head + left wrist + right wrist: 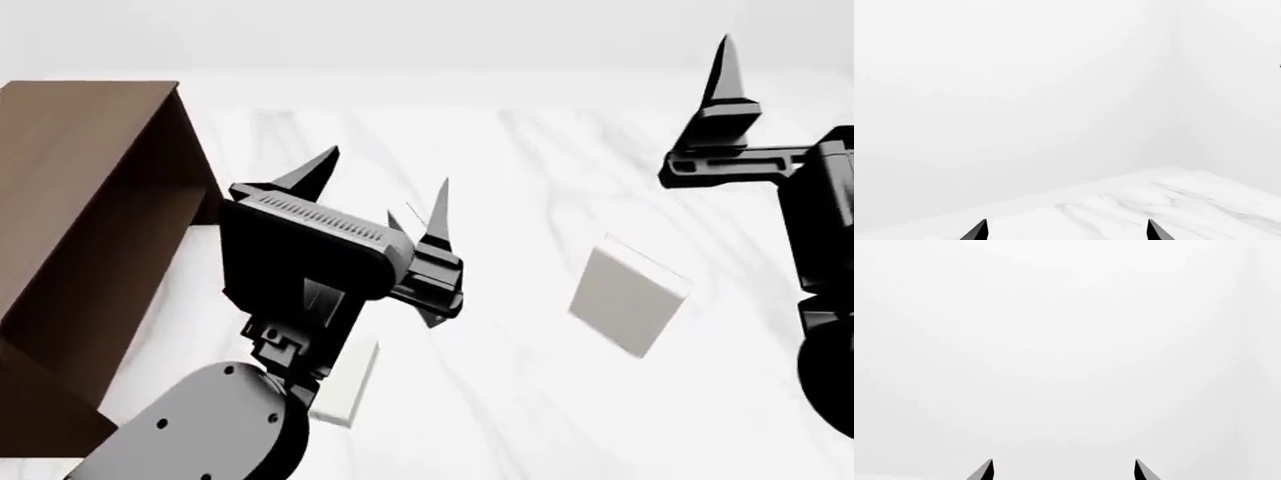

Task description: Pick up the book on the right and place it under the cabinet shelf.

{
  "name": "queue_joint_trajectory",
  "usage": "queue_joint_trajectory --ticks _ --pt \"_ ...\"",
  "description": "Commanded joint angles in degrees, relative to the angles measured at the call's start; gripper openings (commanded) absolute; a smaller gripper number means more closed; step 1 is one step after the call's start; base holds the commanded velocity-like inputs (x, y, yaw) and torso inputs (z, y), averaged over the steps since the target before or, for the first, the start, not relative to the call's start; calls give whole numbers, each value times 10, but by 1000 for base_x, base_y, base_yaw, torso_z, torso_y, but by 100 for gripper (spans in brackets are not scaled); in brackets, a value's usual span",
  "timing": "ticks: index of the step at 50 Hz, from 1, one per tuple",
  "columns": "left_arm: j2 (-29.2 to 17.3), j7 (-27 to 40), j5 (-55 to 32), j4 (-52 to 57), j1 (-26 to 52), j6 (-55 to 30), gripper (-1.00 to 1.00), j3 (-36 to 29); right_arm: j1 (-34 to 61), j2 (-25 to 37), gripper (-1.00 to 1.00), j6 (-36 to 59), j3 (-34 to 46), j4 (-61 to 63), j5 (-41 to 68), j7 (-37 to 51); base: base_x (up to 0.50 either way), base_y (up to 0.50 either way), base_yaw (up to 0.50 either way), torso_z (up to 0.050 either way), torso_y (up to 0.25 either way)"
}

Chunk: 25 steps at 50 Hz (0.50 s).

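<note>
- White marble table (pixel 534 400) with faint grey veins, filling most of the head view under a plain pale wall.
- Dark brown wooden cabinet (pixel 80 230) at the left edge of the head view, standing on the table, box-like and far larger than the books; inner shelf not visible from this angle.
- Pale whitish book (pixel 627 297) lying on the table right of centre, nearly square, turned at an angle, thin white page edge along its upper right side; well apart from the cabinet, touched by neither arm.
- Second book (pixel 344 388), slightly darker beige-grey, low in the head view, partly hidden behind the left arm.
- Left gripper (pixel 380 190) raised in the middle of the head view, black pointed fingers spread wide with nothing between them, pointing away from the camera.
- Right gripper (pixel 722 60) high at the right of the head view, above and beyond the pale book; only one pointed finger clearly visible, so spread not readable here.
- Left wrist view: two black fingertips (pixel 977 231) far apart at the frame edge, nothing held; corner of the marble table (pixel 1174 205) ahead, blank white walls beyond.
- Right wrist view: two black fingertips (pixel 984 471) far apart, gap empty; only blank white wall ahead, no book in sight.
</note>
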<state>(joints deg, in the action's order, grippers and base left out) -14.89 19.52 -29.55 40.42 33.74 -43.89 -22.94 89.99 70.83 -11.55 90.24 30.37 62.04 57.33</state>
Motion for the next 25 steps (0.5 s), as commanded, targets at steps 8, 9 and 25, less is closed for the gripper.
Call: queue_joint_trajectory --ticks 8,9,25 --pt "-7 6 0 13 7 2 100 -7 -11 -10 100 -3 1 -9 2 -7 0 0 0 -3 -148" --pt "-7 6 0 14 8 2 100 -8 -12 -10 100 -3 1 -10 2 -7 0 0 0 -2 -150" --pt "-12 18 -15 51 8 -15 100 -10 -5 -9 100 6 -6 -9 8 -11 0 0 0 -4 -149"
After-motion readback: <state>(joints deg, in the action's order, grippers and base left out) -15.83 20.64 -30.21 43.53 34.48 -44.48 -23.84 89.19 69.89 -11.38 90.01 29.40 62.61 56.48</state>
